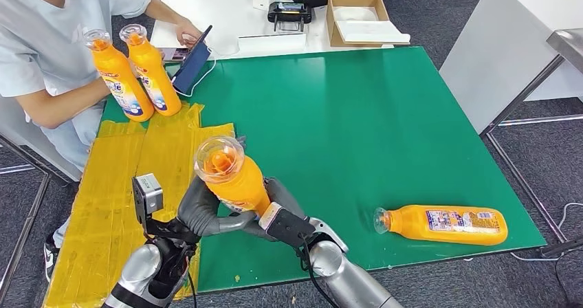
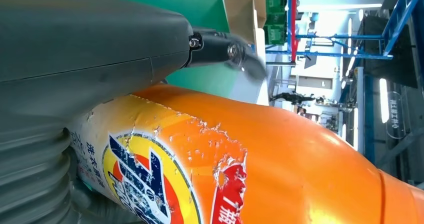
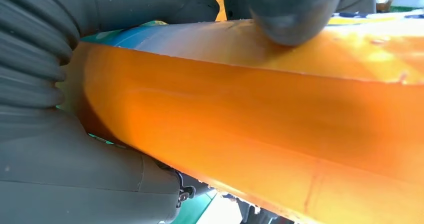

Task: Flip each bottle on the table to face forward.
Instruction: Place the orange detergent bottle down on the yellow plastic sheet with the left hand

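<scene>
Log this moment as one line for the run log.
held bottle gripped upright by left hand and right hand | one bottle lying on green table | two bottles standing

Silver arms, grey ribbed covers, dark fingers (image 1: 206, 212).

Orange bottle (image 2: 280, 164) in robot hand (image 2: 90, 39)

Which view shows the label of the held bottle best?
The left wrist view: the worn printed label fills its lower part. The head view shows the held bottle cap-first, label hidden. The right wrist view shows plain orange side and a blue label edge.
</scene>
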